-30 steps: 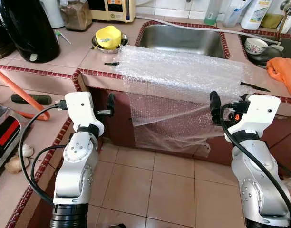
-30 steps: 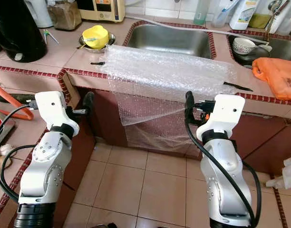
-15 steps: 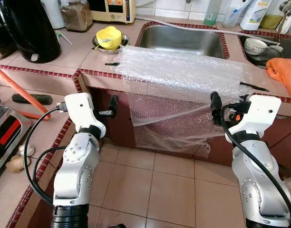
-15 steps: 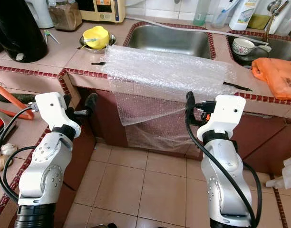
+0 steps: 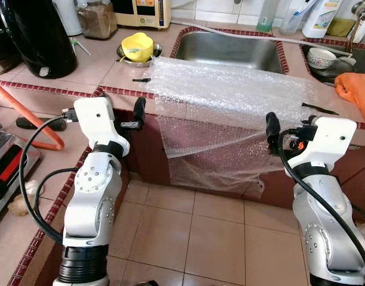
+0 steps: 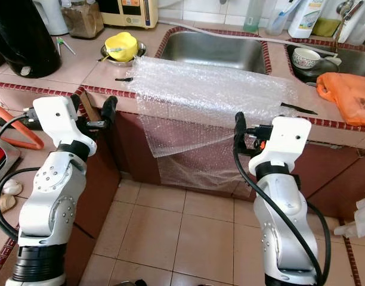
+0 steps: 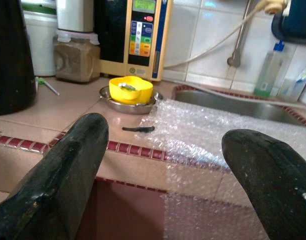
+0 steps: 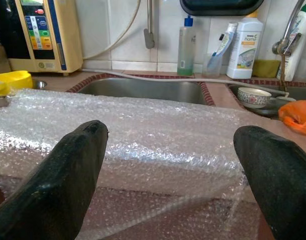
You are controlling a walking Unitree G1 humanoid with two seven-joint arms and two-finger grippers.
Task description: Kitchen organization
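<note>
A sheet of clear bubble wrap (image 5: 230, 95) lies on the tiled counter in front of the steel sink (image 5: 230, 50), its front part hanging down over the counter's edge. My left gripper (image 5: 138, 109) is open at counter height, just off the sheet's left corner, touching nothing. In the left wrist view the fingers (image 7: 73, 155) frame the wrap's corner (image 7: 203, 135). My right gripper (image 5: 271, 122) is open in front of the counter edge, at the hanging wrap's right side. The right wrist view looks across the wrap (image 8: 158, 135) between wide-apart fingers (image 8: 75, 165).
A yellow cup in a steel bowl (image 5: 136, 46) and a small black piece (image 5: 141, 80) sit left of the wrap. An orange cloth (image 5: 356, 86), a white bowl (image 5: 320, 57) and a black strip (image 5: 318, 108) are at the right. A black jug (image 5: 36, 36) and an orange hose (image 5: 27, 116) stand left.
My left arm has risen, bringing its gripper from below the counter edge up beside the wrap's left corner. The right arm has hardly moved.
</note>
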